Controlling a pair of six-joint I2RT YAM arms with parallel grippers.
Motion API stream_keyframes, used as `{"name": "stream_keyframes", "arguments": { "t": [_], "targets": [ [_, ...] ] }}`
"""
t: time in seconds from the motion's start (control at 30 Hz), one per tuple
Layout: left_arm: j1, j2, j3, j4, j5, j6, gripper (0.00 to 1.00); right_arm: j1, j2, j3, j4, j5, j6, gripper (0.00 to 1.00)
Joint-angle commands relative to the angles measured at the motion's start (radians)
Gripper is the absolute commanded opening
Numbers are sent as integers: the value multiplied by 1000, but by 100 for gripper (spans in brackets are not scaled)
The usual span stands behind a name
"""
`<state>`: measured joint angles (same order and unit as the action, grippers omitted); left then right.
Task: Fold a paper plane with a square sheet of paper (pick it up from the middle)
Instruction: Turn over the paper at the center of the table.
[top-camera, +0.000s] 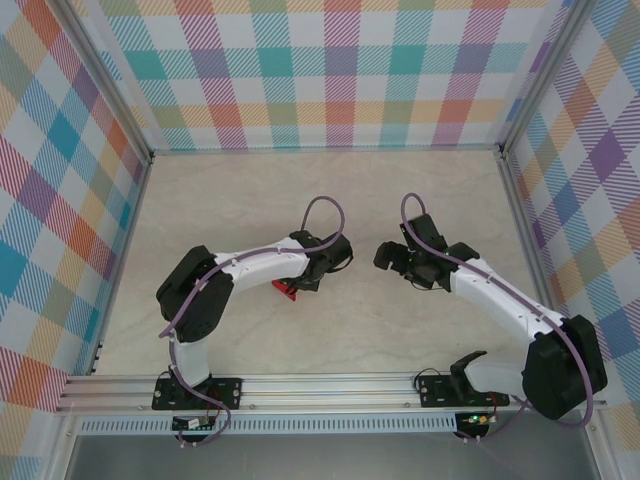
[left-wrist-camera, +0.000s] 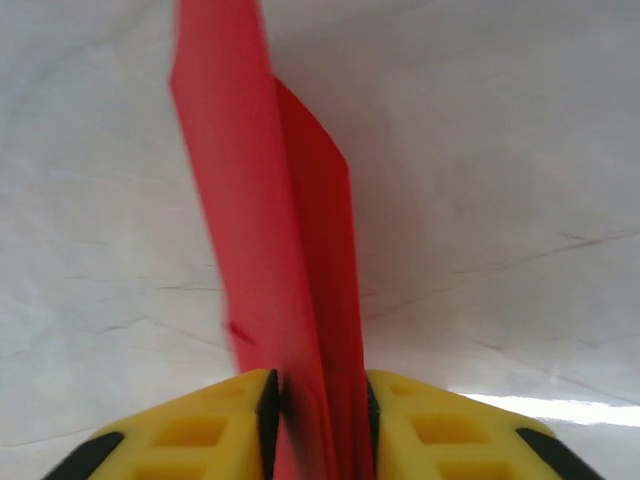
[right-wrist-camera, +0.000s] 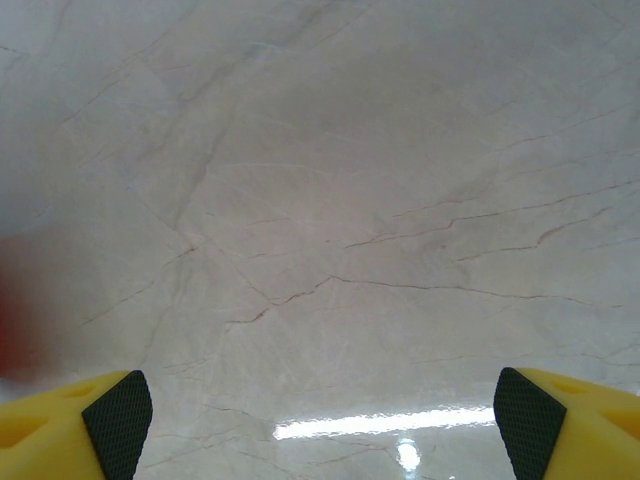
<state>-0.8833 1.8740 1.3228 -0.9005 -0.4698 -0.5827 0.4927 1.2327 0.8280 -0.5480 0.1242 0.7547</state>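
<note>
Bright, even light; glare streaks the table (right-wrist-camera: 380, 425); the close paper plane (left-wrist-camera: 290, 250) is blurred.

The paper plane (left-wrist-camera: 290, 250) is bright red and plain. The table (top-camera: 400, 200) is pale beige marble with thin grey-brown veins. The walls (top-camera: 340, 70) carry a check pattern in teal, orange, purple, yellow and pink. The left claw (left-wrist-camera: 320, 425) and the right claw (right-wrist-camera: 320, 425) have yellow fingers (right-wrist-camera: 590, 430) with black textured pads (right-wrist-camera: 120, 420). The arms (top-camera: 260, 265) are white and black, and their cables (top-camera: 324, 199) are purple.
</note>
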Motion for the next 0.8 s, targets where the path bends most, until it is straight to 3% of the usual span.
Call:
{"name": "stream_keyframes", "arguments": {
  "t": [0.0, 0.33, 0.57, 0.77],
  "targets": [
    [-13, -43, -10, 84, 123, 10, 40, 1, -24, -7, -32, 27, 8, 91],
    [92, -353, -158, 203, 278, -7, 78, 21, 20, 1, 79, -144, -55, 93],
    [262, -529, -371, 259, 310, -92, 88, 181, 148, 85, 160, -174, -25, 96],
    [412, -637, -540, 314, 421, -104, 91, 356, 317, 172, 314, -218, 15, 89]
  ]
}}
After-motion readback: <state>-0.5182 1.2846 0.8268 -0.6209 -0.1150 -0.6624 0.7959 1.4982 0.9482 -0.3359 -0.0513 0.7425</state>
